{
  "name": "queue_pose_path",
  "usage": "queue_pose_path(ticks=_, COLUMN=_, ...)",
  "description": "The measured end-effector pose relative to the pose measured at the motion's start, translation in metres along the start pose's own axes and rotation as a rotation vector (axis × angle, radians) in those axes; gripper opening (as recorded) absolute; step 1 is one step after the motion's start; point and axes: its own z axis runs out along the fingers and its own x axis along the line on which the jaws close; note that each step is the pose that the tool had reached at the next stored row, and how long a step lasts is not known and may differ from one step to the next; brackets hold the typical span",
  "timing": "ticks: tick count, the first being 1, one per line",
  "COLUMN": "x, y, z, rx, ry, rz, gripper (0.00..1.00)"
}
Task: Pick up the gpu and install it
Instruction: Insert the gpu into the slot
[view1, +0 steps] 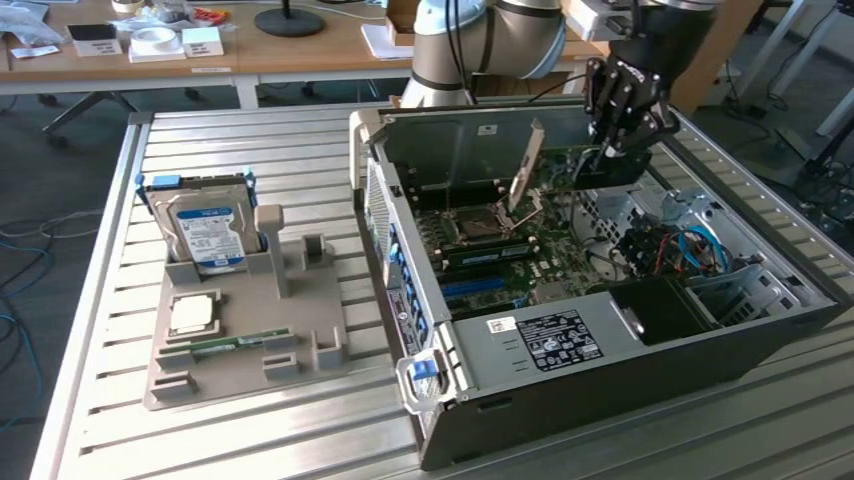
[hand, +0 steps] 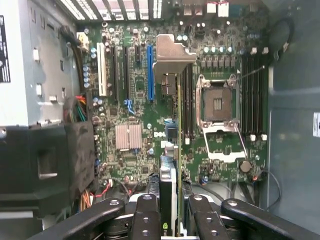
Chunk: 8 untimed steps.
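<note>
At the exterior view's left, a silver hard drive with a blue-white label stands in a grey holder on the slatted metal desk. Further right, inside the open black computer case, the gripper grasps the thin dark gpu over the green motherboard.

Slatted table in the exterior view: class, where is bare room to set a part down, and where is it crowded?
Bare table slats lie beyond the hard drive to the far edge, and before the grey holder to the near edge. Crowded: inside the case, where the end effector grips the gpu over the motherboard.
</note>
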Motion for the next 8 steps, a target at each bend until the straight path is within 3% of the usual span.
queue_pose_path(ticks=3, x=0.0003, y=0.0066, z=-0.0001, rx=0.0016, ry=0.0, rz=0.0, gripper=0.27)
queue_pose_path(ticks=8, x=0.0003, y=0.0071, z=0.0, rx=0.0026, ry=0.0001, rz=0.0, gripper=0.27)
